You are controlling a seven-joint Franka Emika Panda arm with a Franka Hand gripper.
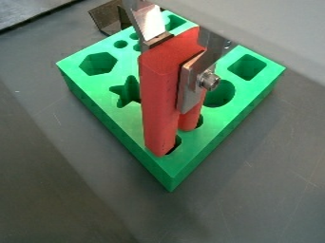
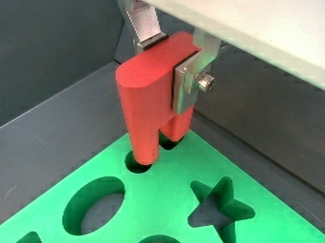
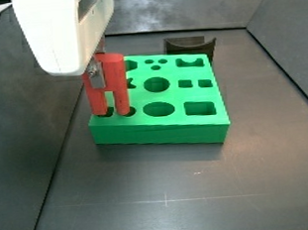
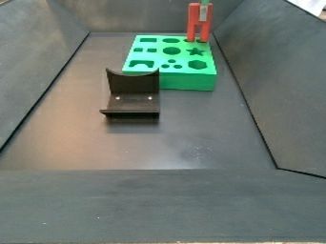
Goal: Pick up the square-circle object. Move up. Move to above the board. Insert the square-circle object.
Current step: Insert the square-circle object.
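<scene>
From where I stood, the gripper hung straight down over one corner region of the board, its flat silver fingers closed on the upper part of the square-circle object. Both wrist views showed the grip plainly: a bare metal plate pressed against each side of the red peg, which stood upright between them.

Both wrist views and one side view gave the meeting of peg and board: the lower end of the square-circle object had entered a cut-out in the green slab, beside a large oval hole and a star-shaped one. How deep it sat I could not tell.

The side views told other things too. In one, the white wrist housing hid the top of the fingers, but the red peg showed, rising from the board near its edge. The other took in the whole floor: the board lay at the far end, the peg standing at its far corner, and the fixture, a dark bracket on its base plate, stood just beside the slab's near edge.
</scene>
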